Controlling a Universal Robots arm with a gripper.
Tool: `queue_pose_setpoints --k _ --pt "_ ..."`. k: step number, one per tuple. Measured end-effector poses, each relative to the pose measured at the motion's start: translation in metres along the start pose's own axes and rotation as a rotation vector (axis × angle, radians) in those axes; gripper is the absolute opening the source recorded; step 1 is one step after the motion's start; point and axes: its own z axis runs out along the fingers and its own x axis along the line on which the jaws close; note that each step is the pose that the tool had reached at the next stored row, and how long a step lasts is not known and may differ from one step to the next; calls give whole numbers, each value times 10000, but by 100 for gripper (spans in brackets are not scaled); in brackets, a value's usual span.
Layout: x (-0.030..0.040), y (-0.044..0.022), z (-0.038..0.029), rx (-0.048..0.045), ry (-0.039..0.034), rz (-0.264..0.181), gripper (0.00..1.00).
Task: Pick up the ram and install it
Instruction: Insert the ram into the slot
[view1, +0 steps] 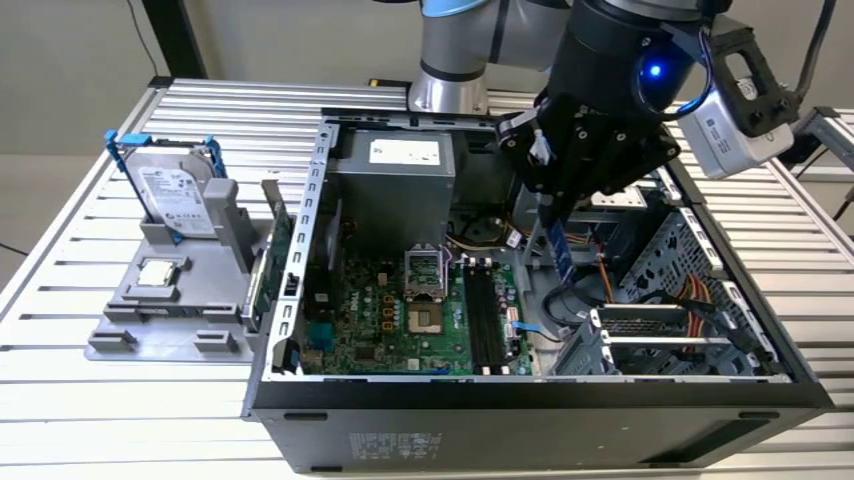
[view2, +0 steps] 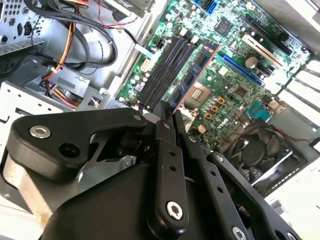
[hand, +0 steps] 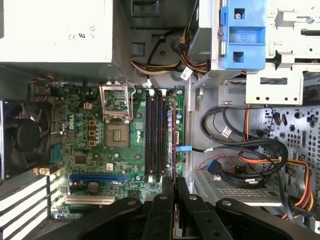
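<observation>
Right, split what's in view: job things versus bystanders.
Job: ram, clamped in the tool; memory slots.
Lying about: hard drive, green card, power supply, fan.

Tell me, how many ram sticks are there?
1: the thin blue-green ram stick, clamped in the black gripper over the open black computer case. More could be hidden.

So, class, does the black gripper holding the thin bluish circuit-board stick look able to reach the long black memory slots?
Probably yes. The black gripper holds the thin bluish ram stick over the open case, the memory slots lie uncovered, and the bundled cables sit beside them, not across.
</observation>
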Motion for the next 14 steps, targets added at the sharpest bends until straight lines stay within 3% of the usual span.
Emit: queue_pose_setpoints --k 2,6,8,14 --pt "5 15 7 -1 -78 0 0" --pt "17 54 24 -4 -405 -4 0" --pt "21 64 38 -6 -526 -6 0" --pt "37 73 82 -5 -551 -6 0"
